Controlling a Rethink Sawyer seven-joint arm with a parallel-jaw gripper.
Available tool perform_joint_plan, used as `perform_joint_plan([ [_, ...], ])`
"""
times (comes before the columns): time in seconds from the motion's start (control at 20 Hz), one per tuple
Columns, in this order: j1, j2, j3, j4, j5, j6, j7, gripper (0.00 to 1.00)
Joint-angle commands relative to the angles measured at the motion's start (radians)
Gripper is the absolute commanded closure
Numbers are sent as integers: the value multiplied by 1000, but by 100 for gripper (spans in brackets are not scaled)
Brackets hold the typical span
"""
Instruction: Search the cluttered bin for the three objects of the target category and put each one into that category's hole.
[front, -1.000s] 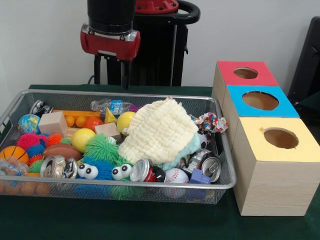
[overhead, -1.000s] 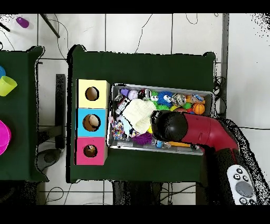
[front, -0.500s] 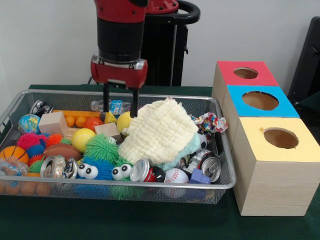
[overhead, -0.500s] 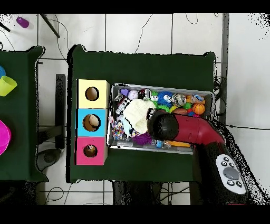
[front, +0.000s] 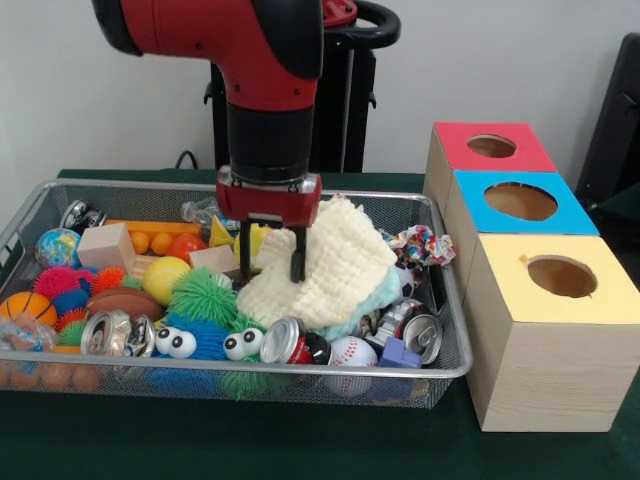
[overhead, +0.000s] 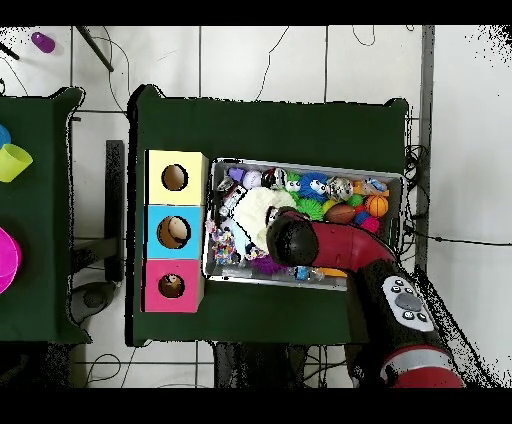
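My gripper (front: 270, 272) is open and reaches down into the wire bin (front: 40, 200), its two black fingers straddling the left edge of a cream knitted cloth (front: 335, 262). The cloth lies heaped over the bin's middle and hides what is under it. Left of the fingers sit a yellow ball (front: 165, 278), a green spiky ball (front: 203, 296) and a wooden block (front: 105, 246). Crushed cans (front: 293, 343) and a baseball (front: 352, 352) lie along the near edge. In the overhead view the arm's head (overhead: 292, 240) covers the gripper, with the cloth (overhead: 252, 210) beside it.
Three boxes with round holes stand right of the bin: red (front: 490, 146), blue (front: 519, 201) and yellow (front: 560, 275). In the overhead view they are yellow (overhead: 175, 177), blue (overhead: 173, 232), pink (overhead: 171, 286). A basketball (front: 27, 307), googly eyes (front: 175, 343) and a globe ball (front: 57, 246) crowd the bin's left.
The gripper has come down from above the bin's back rim and moved right and nearer, so its open fingers now reach the cloth's left edge.
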Motion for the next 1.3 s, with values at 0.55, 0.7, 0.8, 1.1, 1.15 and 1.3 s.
perform_joint_plan([
  [0.55,-38,289,81,-176,-71,-126,-3,0],
  [0.7,-23,291,64,-194,-73,-119,0,0],
  [0.8,-11,285,51,-195,-69,-118,12,100],
  [1.1,0,172,49,-118,-42,-10,14,100],
  [1.15,11,108,38,-76,-30,26,23,100],
  [1.3,42,-100,13,38,10,162,30,100],
])
